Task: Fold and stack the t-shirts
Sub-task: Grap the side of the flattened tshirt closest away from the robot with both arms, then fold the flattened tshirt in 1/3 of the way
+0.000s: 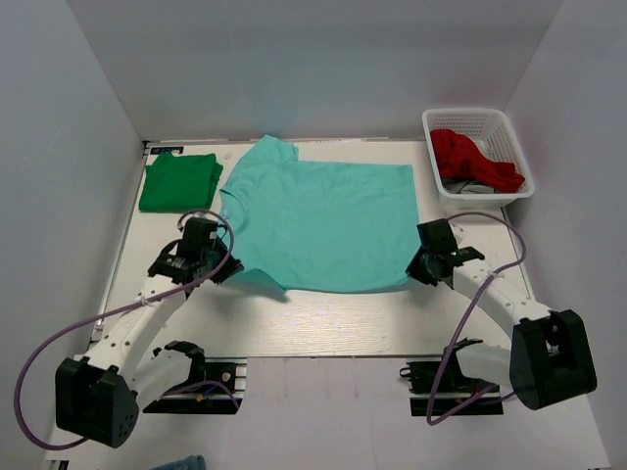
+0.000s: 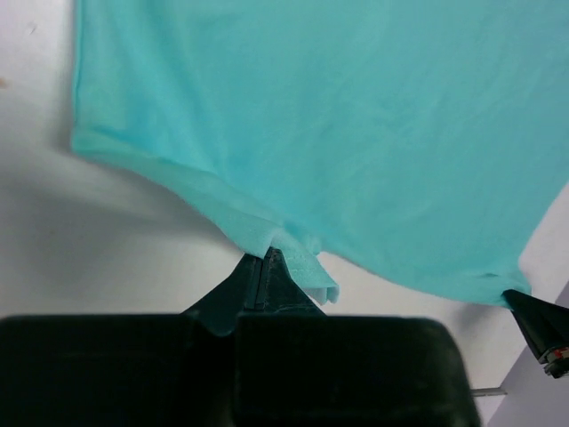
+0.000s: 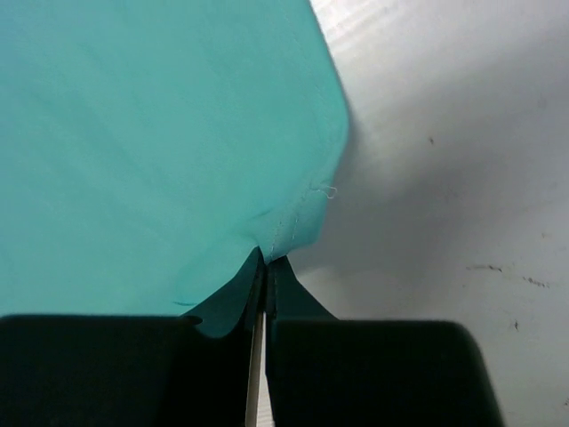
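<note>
- Teal t-shirt (image 1: 323,220) lay spread on the surface (image 1: 333,323).
- Left jaws gripped its near-left edge, fully closed.
- Right jaws gripped its near-right corner, fully closed.
- Green t-shirt (image 1: 179,182) lay folded, far left.

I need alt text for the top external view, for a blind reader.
The left tool and right tool pinch the near edge of a teal t-shirt spread on the table. A folded green t-shirt lies far left, a basket far right.
</note>
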`<control>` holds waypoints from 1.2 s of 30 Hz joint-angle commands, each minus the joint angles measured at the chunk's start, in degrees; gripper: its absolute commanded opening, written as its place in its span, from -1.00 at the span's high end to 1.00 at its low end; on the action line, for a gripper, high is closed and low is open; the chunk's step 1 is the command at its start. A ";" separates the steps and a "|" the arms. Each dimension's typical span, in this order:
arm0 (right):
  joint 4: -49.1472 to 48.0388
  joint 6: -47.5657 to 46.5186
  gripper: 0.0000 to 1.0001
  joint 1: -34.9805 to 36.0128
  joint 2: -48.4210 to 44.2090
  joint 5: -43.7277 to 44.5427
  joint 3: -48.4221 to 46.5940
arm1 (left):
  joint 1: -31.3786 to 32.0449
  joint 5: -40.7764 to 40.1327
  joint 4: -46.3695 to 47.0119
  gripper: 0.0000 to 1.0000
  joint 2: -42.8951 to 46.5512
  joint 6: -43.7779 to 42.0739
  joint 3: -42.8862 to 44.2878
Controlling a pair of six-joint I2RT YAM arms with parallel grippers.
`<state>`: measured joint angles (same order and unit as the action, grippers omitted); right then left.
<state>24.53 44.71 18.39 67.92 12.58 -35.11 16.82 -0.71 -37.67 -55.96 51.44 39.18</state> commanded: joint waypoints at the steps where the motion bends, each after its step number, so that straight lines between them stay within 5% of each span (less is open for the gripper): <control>1: 0.95 -1.91 1.00 -0.20 2.64 1.75 -5.57 | -0.82 -0.87 4.18 1.00 -2.82 -0.82 4.85; 25: 1.39 -3.31 1.00 -5.56 29.02 3.15 -34.05 | -1.88 -17.30 7.08 1.00 -40.95 -3.98 39.73; 29: 0.86 -3.84 0.60 -6.35 34.11 2.98 -38.96 | -2.49 -19.50 10.85 1.00 -47.54 -5.56 43.25; 31: 1.22 -4.28 0.14 -6.27 36.22 3.24 -41.42 | -2.49 -20.29 10.86 0.82 -50.81 -6.18 47.03; 32: 1.13 -4.71 -0.17 -6.44 36.66 3.50 -42.66 | -2.49 -20.99 11.39 0.53 -52.39 -6.70 48.35; 33: 1.30 -4.98 -0.27 -6.35 36.67 3.85 -44.15 | -2.49 -21.00 10.69 0.16 -55.45 -6.70 51.67; 34: 1.57 -4.89 -0.34 -6.26 36.58 4.38 -44.43 | -2.49 -21.52 10.69 -0.64 -56.87 -7.75 53.53; 35: 1.57 -5.85 -0.43 -6.18 35.89 4.56 -44.25 | -2.49 -21.53 9.90 -0.99 -57.93 -8.45 55.46; 36: 1.48 -6.21 -0.48 -6.09 35.44 4.91 -44.17 | -2.49 -21.53 6.94 -0.99 -58.99 -8.46 59.48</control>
<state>25.96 39.97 12.34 105.25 15.40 -76.62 14.68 -19.79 -29.15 -114.96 44.82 91.24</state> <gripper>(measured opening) 0.726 0.948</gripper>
